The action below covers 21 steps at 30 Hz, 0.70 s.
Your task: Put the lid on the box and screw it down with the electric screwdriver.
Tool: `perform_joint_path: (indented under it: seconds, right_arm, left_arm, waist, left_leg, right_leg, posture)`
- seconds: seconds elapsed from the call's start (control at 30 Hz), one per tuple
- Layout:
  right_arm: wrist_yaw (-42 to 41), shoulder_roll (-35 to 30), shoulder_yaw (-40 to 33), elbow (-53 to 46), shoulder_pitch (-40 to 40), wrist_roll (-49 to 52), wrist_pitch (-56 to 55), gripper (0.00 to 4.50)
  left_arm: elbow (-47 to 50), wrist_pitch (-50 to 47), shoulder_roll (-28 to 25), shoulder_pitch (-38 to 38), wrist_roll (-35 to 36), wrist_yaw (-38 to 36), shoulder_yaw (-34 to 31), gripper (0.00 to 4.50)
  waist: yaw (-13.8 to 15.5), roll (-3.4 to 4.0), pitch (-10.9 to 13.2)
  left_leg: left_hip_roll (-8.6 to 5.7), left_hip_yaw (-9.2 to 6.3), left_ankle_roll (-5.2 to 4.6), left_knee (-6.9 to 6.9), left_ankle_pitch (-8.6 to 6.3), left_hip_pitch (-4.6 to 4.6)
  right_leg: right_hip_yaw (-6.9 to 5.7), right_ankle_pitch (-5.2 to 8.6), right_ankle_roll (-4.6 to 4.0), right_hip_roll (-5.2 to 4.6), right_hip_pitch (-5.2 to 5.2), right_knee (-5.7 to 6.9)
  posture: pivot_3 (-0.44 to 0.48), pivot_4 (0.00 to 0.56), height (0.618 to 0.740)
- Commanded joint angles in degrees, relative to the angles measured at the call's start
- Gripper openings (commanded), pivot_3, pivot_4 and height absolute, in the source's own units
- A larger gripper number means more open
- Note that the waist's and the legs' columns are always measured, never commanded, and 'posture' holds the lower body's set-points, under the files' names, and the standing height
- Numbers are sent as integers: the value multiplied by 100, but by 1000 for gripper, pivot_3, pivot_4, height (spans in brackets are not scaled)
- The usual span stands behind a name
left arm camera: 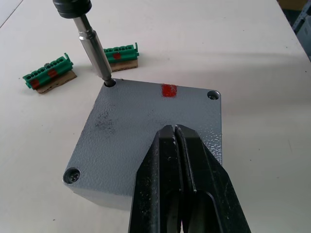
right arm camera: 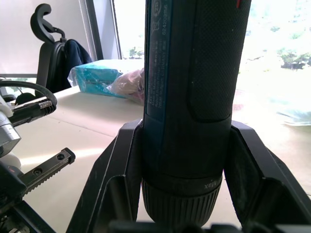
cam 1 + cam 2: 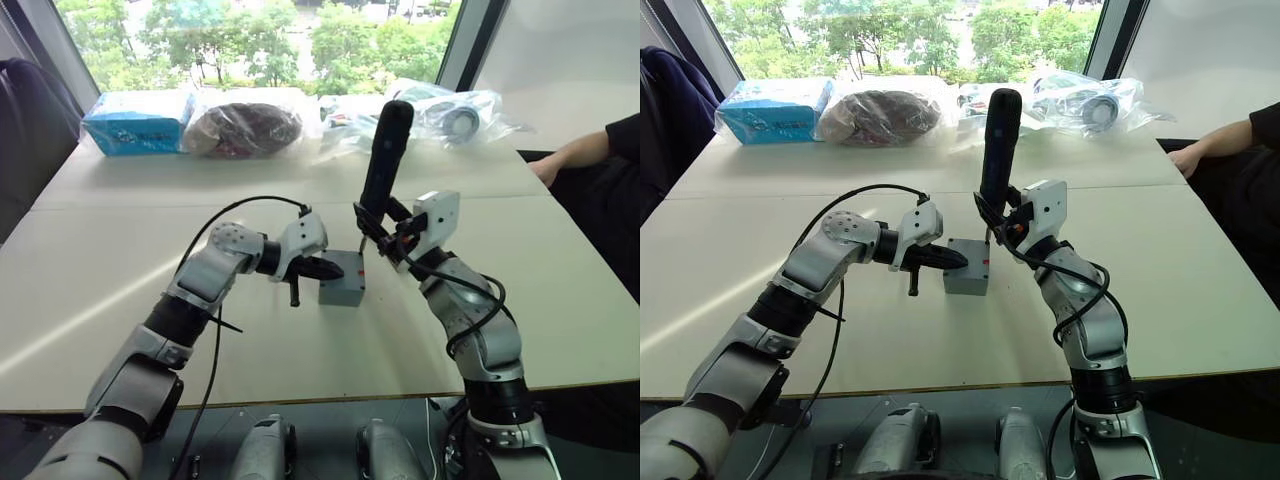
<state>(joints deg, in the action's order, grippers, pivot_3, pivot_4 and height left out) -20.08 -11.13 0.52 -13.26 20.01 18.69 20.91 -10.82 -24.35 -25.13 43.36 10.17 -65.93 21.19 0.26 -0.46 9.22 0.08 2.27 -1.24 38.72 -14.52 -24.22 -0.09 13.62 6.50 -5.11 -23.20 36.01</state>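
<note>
The grey lid (image 1: 126, 126), marked with a red dot, lies on the grey box (image 3: 340, 292) in the middle of the table. My left gripper (image 1: 175, 130) is shut and its tips rest over the lid's top face. The right gripper (image 3: 378, 228) is shut on the black electric screwdriver (image 3: 386, 148) and holds it upright. Its metal bit (image 1: 95, 48) stands in the lid's corner screw hole on the side away from me. Screws show in two other corners. The box's inside is hidden.
Two small green connector parts (image 1: 48, 75) lie on the table by the box's far right corner. A blue packet (image 3: 135, 122) and plastic bags (image 3: 245, 128) line the far edge. A person's arm (image 3: 580, 152) rests at the table's right side.
</note>
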Motion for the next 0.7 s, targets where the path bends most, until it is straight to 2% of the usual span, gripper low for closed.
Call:
perform_joint_path:
  seconds: [0.03, 0.5, 0.7]
  right_arm:
    - [-17, -73, 78, 447, -346, -89, 348, 1775]
    - [-73, -117, 67, 410, -378, -115, 292, 1775]
    - [-95, -250, -69, 201, -155, -67, 265, 1775]
  left_arm:
    - [75, -34, -33, -48, -88, -11, 5, 0]
    - [38, -33, -15, -51, -106, -26, 1, 0]
    - [22, -34, 1, -79, -113, -16, -1, 0]
  waist:
    - [1, 0, -2]
    - [1, -15, -16]
    - [4, -15, -17]
  left_leg:
    - [0, 0, 0, 0, 0, 0]
    - [-6, 1, 1, -28, 0, 16]
    - [-14, 2, 1, -50, 1, 27]
  right_leg:
    - [0, 0, 0, 0, 0, 0]
    - [0, 4, -8, -13, 2, -4]
    - [-1, 9, -17, -24, 4, -7]
  posture:
    - [0, 150, 740]
    - [0, 150, 740]
    - [0, 150, 740]
